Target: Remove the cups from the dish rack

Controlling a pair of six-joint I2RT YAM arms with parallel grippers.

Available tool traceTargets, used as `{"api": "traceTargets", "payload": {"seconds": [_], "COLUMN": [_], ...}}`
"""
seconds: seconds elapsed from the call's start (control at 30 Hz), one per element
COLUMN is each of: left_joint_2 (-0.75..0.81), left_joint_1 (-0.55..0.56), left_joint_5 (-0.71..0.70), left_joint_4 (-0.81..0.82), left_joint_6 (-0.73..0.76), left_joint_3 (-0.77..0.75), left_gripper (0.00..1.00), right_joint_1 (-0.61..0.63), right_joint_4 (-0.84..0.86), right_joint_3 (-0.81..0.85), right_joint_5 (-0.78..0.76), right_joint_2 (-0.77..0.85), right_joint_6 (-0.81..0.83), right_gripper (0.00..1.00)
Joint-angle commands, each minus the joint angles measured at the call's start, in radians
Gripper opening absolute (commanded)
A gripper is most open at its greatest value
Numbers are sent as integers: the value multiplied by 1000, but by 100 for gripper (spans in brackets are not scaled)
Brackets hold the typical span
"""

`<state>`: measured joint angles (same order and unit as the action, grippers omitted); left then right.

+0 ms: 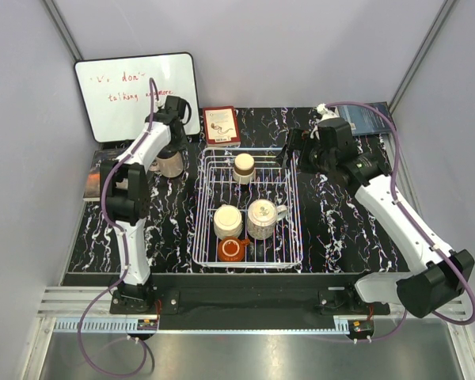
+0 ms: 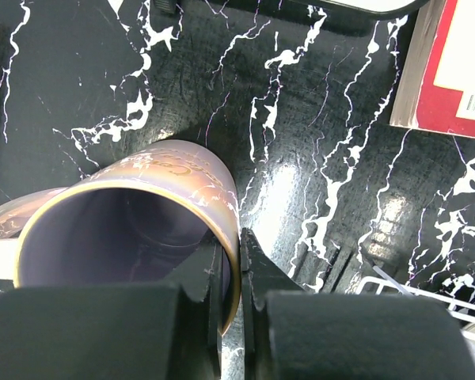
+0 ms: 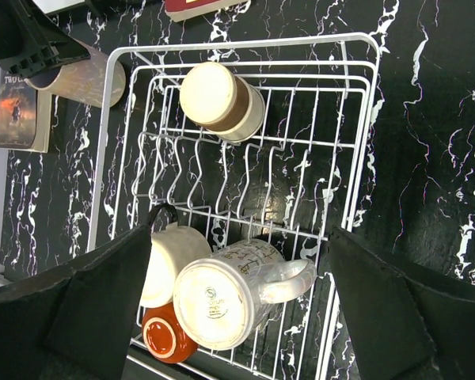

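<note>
black table with white streaks holds the dish rack. four cups sit in it: brown-rim cup, cream cup, speckled cup and orange cup. left hand pinches the rim of the pink cup, just left of the rack. right hand hangs wide open over the rack.

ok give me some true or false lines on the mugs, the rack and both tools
1. The dish rack holds four mugs. True.
2. The left tool is open and empty. False: it is shut on the pink mug, pinching its rim.
3. The right tool has its jaws wide open. True.
4. The orange-red mug is at the rack's far end. False: it is at the near end; the brown-rimmed mug is at the far end.
5. The pink mug is outside the rack. True.
</note>
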<state>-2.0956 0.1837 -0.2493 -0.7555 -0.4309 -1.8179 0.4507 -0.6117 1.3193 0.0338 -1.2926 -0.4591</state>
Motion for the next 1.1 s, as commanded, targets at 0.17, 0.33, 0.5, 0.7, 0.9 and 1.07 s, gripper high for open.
{"api": "traceTargets", "payload": {"seconds": [0.17,0.33,0.5,0.7,0.9,1.07], "left_joint_2": [66,159,293,474,606,765], "left_joint_1": [0,0,16,163,416,468], "left_joint_5": [-97,-140,-159,-310,-508,-433], "left_joint_4": [-13,-37,-54,-51,-143,-183], "left_joint_6": [-19,-25,-57,35,-6,-179], "left_joint_3": [-90,-127,-107,-25,121,279], "left_gripper": [38,67,83,99,99,99], "right_joint_1": [5,5,5,101,204,215], "right_joint_4": [12,9,-32,-212,-226,-180], "right_joint_3": [27,35,58,89,46,-8], "right_joint_5": [-17,-23,-28,-294,-562,-353], "right_joint_2": [-25,-25,-51,-142,-82,47], "right_joint_6": [10,10,16,77,61,-12], "right_gripper": [100,100,100,100,100,100]}}
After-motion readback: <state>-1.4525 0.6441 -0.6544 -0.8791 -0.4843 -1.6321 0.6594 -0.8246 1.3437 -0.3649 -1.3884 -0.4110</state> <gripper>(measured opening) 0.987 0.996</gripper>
